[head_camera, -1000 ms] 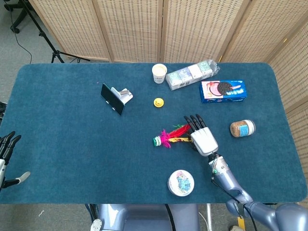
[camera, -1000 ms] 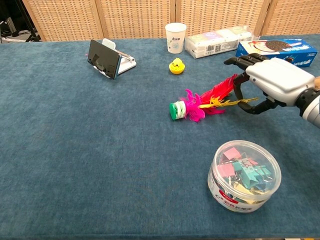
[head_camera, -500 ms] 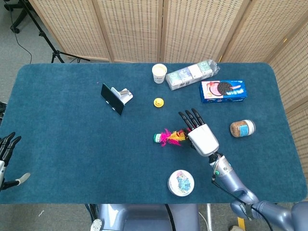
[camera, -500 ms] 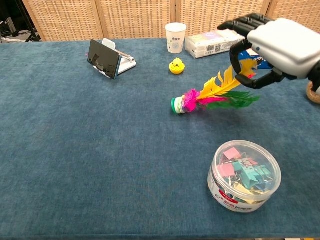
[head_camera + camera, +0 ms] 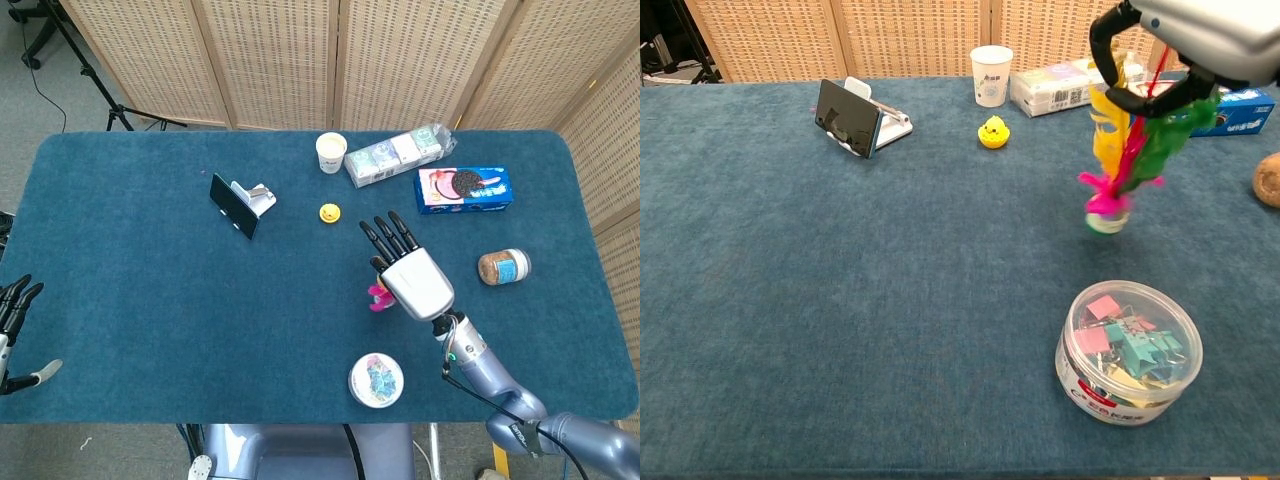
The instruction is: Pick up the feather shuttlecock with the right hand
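Shuttlecock (image 5: 1124, 155) in right hand (image 5: 415, 281) (base downward)

Your right hand (image 5: 413, 278) is up above the table, holding the colourful feather shuttlecock (image 5: 1127, 150) by its feathers. Your left hand (image 5: 14, 305) is held up at the near left edge, fingers apart.

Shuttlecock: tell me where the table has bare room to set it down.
Bare cloth runs from the phone stand to the table's left edge, and along the front left of the clip tub. Crowded: the back, around cup, tissue pack and cookie box.
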### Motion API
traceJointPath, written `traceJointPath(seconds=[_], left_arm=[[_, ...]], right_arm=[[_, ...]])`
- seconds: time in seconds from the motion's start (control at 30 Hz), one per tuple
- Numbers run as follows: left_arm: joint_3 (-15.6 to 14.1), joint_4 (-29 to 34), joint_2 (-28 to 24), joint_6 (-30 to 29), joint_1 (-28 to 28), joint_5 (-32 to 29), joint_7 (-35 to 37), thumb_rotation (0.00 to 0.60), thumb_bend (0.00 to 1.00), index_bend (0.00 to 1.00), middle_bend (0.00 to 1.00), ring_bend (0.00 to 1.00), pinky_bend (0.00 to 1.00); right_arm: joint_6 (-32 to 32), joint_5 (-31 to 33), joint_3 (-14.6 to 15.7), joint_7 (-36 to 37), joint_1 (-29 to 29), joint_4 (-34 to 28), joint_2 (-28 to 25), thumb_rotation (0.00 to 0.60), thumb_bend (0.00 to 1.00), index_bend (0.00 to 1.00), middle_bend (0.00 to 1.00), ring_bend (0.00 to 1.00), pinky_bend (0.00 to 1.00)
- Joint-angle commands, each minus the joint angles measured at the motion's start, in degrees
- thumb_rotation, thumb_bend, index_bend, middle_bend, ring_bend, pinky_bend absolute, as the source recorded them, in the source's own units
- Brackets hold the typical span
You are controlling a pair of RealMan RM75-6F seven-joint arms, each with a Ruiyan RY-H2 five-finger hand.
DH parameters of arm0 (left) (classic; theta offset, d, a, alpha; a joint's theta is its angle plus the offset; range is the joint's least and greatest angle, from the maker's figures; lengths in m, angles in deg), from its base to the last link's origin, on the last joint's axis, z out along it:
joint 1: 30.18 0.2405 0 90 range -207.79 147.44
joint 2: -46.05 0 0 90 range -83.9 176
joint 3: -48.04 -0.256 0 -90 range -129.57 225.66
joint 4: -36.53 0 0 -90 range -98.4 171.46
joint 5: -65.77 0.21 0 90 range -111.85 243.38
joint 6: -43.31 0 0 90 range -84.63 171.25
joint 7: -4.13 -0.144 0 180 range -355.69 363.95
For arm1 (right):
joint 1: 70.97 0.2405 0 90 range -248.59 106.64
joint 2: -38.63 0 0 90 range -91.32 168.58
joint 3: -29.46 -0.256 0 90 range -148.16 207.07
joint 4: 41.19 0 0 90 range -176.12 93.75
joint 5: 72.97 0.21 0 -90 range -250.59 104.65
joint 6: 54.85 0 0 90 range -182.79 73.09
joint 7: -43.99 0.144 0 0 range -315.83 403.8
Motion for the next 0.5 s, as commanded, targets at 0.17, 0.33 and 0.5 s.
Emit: traceJointPath(seconds=[0.17,0.33,0.5], left_arm=[[-0.1,0.0,0.0,-0.2,0.1,0.3,0.0,0.600,0.00,0.00,0.00,0.00,0.00],[-0.2,0.0,0.0,-0.3,0.2,0.3,0.0,0.600,0.00,0.00,0.00,0.00,0.00],[-0.1,0.0,0.0,-0.2,0.1,0.2,0.0,0.600,0.00,0.00,0.00,0.00,0.00]], right_arm=[[-1.0,0.0,-0.2,-2.7,0.5,-3.0,-2.5,0.600,0.66,0.66,0.09,0.00,0.00],[-1.3,0.0,0.5,-3.1,0.6,-2.3,-1.8,0.600,0.66,0.66,0.09,0.00,0.00],[-0.6,-0.8,1.4,-2.7,0.4,-1.3,-0.7,0.600,0.66,0.66,0.09,0.00,0.00]])
